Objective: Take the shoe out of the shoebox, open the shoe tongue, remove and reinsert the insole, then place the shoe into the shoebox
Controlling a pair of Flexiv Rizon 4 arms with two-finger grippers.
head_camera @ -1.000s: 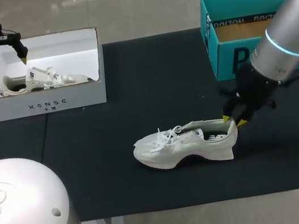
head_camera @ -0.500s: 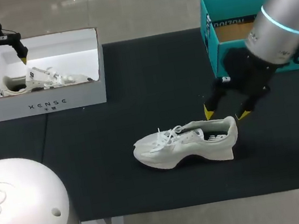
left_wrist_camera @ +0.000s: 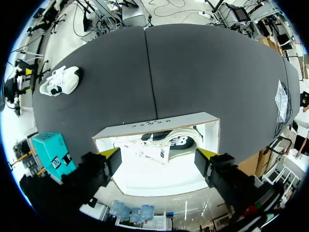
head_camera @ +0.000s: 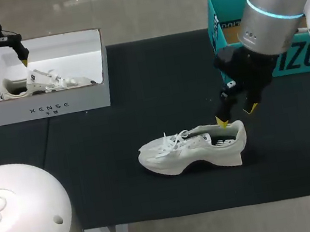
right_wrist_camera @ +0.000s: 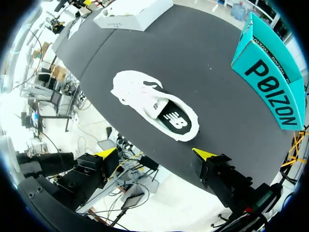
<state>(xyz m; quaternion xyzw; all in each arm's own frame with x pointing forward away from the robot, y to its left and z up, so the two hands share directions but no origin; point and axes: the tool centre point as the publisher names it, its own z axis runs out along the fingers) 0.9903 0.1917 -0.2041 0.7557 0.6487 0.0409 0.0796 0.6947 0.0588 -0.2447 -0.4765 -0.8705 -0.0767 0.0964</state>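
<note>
Black cloth covers the table [head_camera: 124, 180], and your white shoe [head_camera: 193, 148] stands on its sole in the lower middle of the head view, toe to the frame's left, heel to the right. The right gripper [head_camera: 237, 115] hangs just above the heel with its fingers spread wide, holding nothing. At upper left the left gripper [head_camera: 9, 62] hovers over the white shoebox [head_camera: 46, 107], which holds a second shoe [head_camera: 48, 81]; its fingers are also wide apart and empty. A teal box [head_camera: 227, 50] sits at upper right.

Expect the shoe to be light. The upper looks soft and will likely crumple under a pinch, while the sole and heel cup should be stiffer, so take hold at the heel collar. The dark insole [right_wrist_camera: 176, 121] is probably thin and floppy; pinch its heel edge and peel it slowly.
</note>
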